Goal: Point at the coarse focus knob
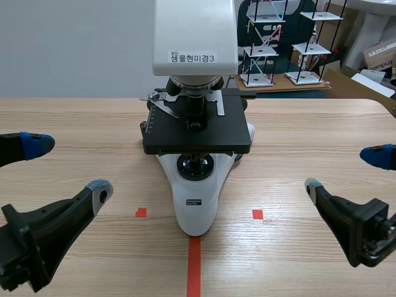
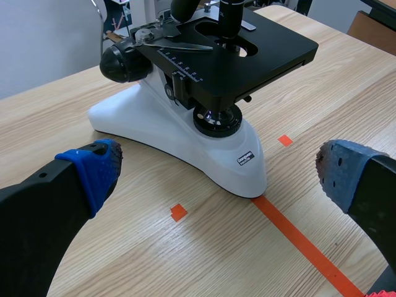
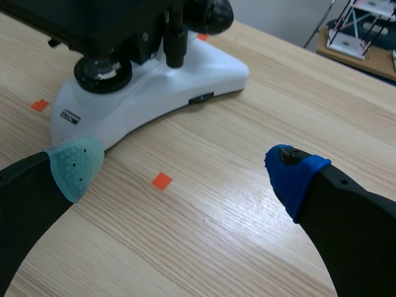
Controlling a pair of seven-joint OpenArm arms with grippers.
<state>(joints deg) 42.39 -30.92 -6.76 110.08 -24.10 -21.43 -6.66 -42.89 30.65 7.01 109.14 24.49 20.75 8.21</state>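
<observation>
Tabletop [image 1: 74, 117] bears one microscope [image 1: 197, 204]; left hand [image 1: 68, 166] and right hand [image 1: 344, 170] gape.

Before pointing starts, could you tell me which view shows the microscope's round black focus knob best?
The left wrist view: the big round black focus knob shows whole beside the black stage. The right wrist view crops the opposite knob; in the scene view the stage mostly hides both.
</observation>
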